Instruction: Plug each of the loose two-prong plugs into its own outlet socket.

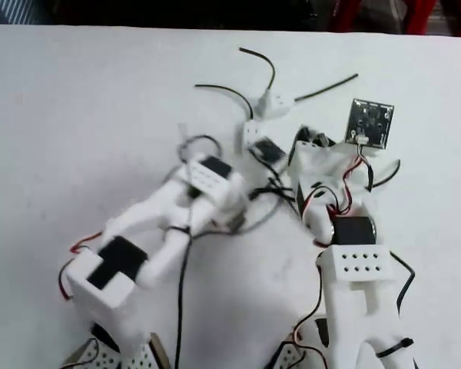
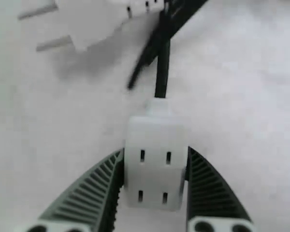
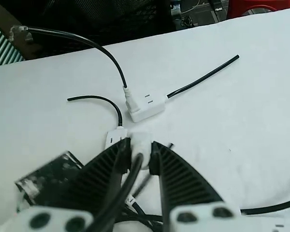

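Observation:
My left gripper (image 2: 154, 186) is shut on a white outlet block (image 2: 154, 166) with two pairs of slots facing up and a black cord leading away. A loose white plug (image 2: 82, 26) with two prongs lies on the table beyond it. My right gripper (image 3: 140, 150) is shut on a white plug (image 3: 139, 141) whose black cord runs back between the fingers. That plug sits right beside a second outlet (image 3: 113, 137) (image 1: 251, 132). Farther off, a third outlet (image 3: 147, 106) (image 1: 273, 104) has a plug in it. In the high view the right gripper (image 1: 267, 151) is at table centre.
A square camera board (image 1: 369, 123) with red and black wires is mounted on the right arm's wrist. A dark speckled plate (image 3: 46, 181) shows beside the right fingers. Black cords (image 1: 269, 191) tangle between the two arms. The left arm's wrist (image 1: 211, 178) hangs over the middle.

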